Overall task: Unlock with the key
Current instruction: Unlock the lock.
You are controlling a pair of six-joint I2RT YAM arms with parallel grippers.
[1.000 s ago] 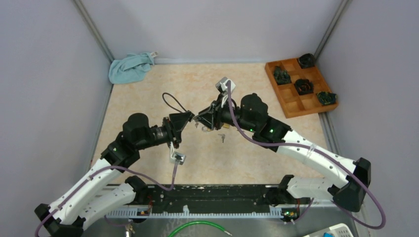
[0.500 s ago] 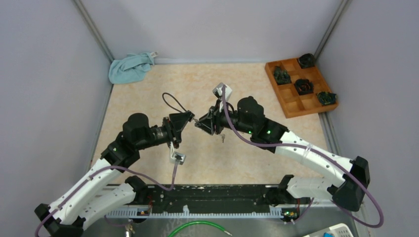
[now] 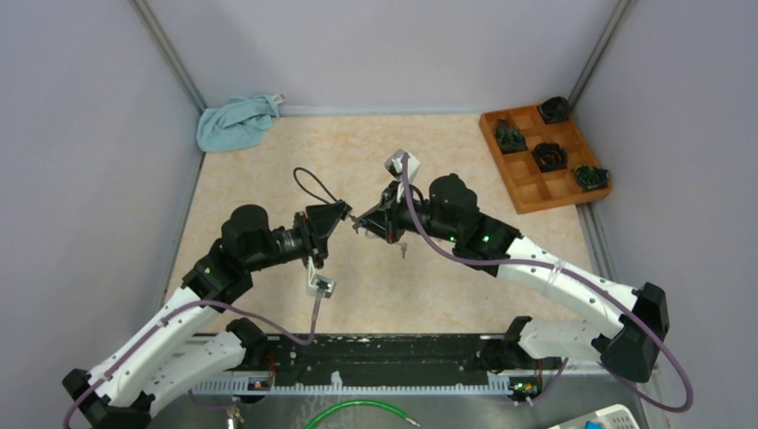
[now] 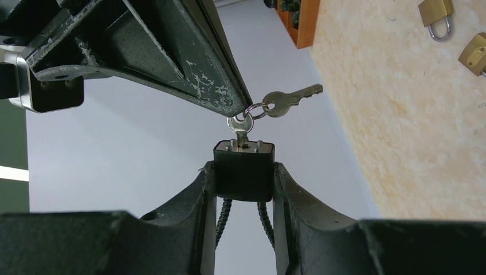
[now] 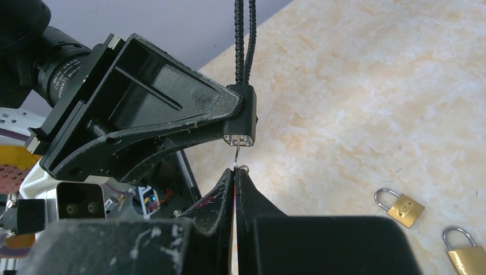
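Note:
My left gripper (image 4: 244, 175) is shut on a black padlock (image 4: 244, 171) with a black cable shackle (image 3: 311, 186), holding it above the table. A silver key (image 4: 241, 127) sits in the lock's keyway. My right gripper (image 5: 235, 172) is shut on that key's head, its tips right at the lock's face (image 5: 239, 139). A second key (image 4: 291, 100) hangs from the same ring. In the top view both grippers meet at mid table, the left gripper (image 3: 344, 214) facing the right gripper (image 3: 359, 221).
Two brass padlocks (image 5: 402, 205) (image 5: 465, 255) lie on the tabletop beside the right arm. A wooden compartment tray (image 3: 543, 157) with dark objects stands at the far right. A blue cloth (image 3: 236, 121) lies in the far left corner.
The right arm swung in toward the left gripper between one second and half a second ago, bringing its open gripper to the key in the lock. Since then the right gripper has shut on the key, and almost nothing else has moved.

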